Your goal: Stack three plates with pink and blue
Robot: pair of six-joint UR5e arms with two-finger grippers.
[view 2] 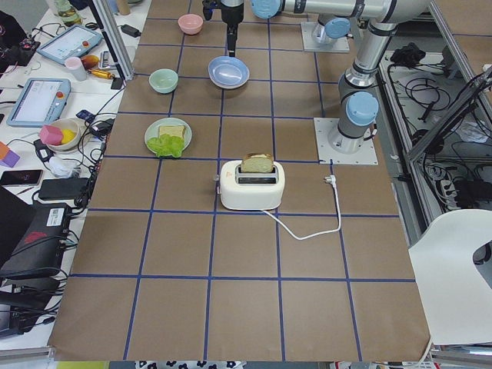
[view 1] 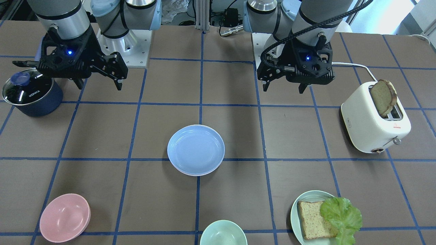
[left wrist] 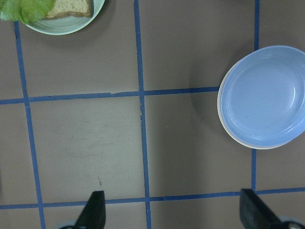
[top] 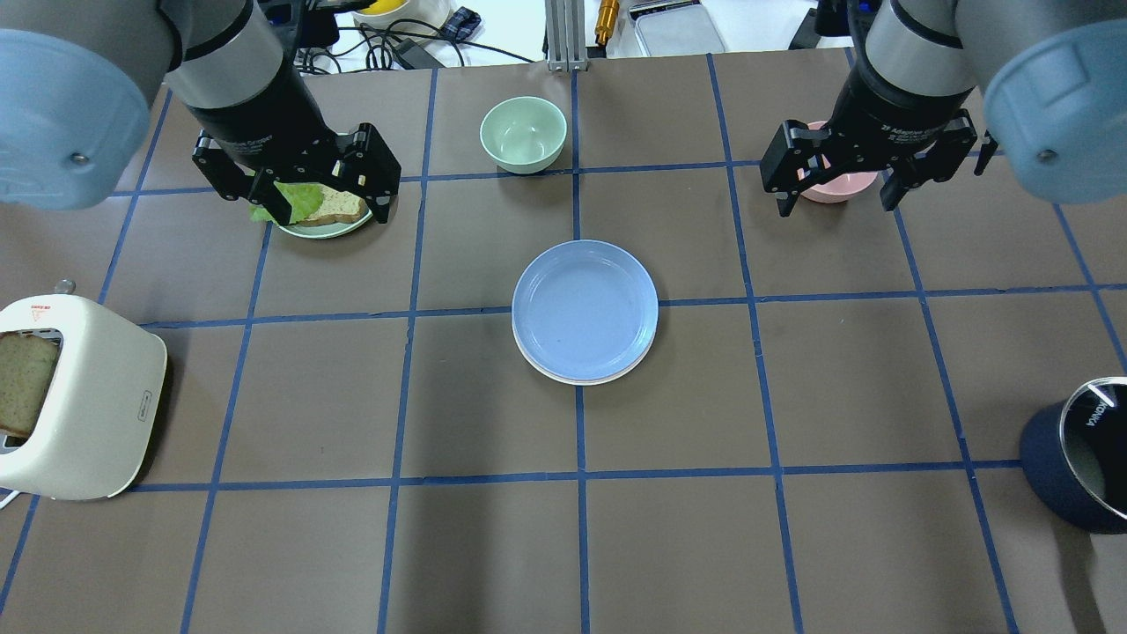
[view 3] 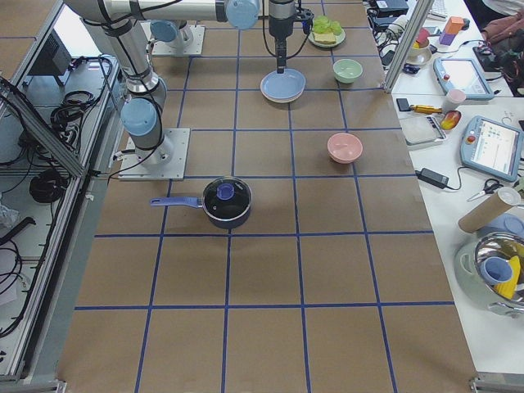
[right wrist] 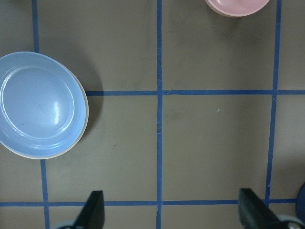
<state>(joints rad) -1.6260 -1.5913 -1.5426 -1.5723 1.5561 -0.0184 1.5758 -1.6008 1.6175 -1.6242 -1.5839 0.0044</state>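
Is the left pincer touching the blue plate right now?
Apart. The left wrist view shows bare table between the left pincer and the blue plate; the overhead view agrees.

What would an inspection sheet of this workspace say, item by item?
Surface: brown table with a blue tape grid; no spills seen.
Job's things: blue plate tops the centre stack; pale rim shows beneath; no pink plate can be made out.
Clutter: toaster holding a bread slice; lidded pot; pink bowl; mint bowl; green plate with bread and lettuce.
Pincers: left pincer and right pincer open, empty, raised.
Cables: white toaster cord lies on the table.
Surroundings: side bench with tablets; white chair.
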